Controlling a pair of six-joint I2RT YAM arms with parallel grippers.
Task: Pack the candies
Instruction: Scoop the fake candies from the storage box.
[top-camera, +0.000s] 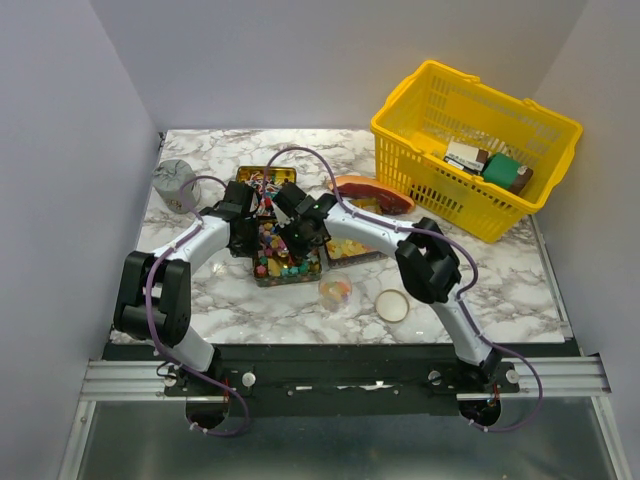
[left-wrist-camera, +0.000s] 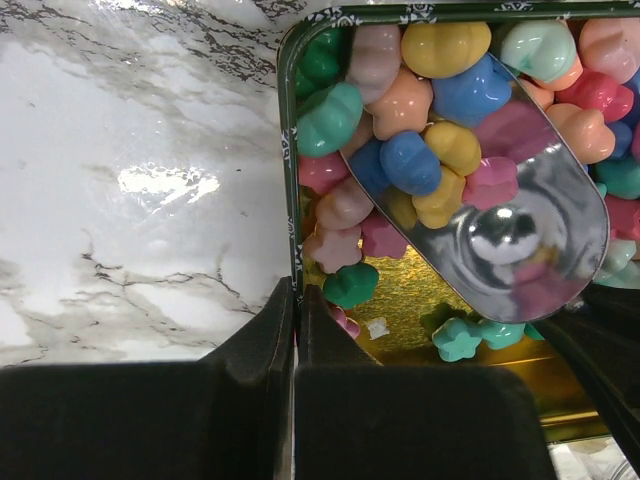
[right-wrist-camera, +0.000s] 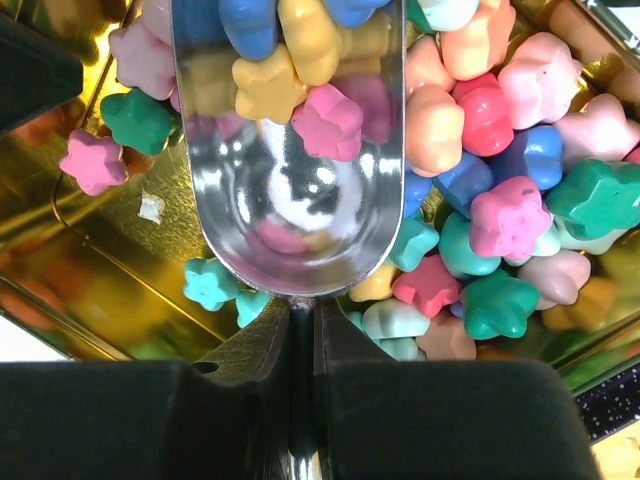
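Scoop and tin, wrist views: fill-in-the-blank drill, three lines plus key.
1. The right gripper holds the metal scoop by its ____.
2. The candies in the scoop are ____-shaped.
3. The left gripper is shut on the rim of the tin, which stands on a ____-patterned table.
Missing words: handle; star; marble.

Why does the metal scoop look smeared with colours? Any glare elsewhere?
Right wrist view: the scoop mirrors the candies in warped blurs, plus a bright white spot. Left wrist view: a white glare patch on the marble table. Top external view: evenly lit, soft shadows.
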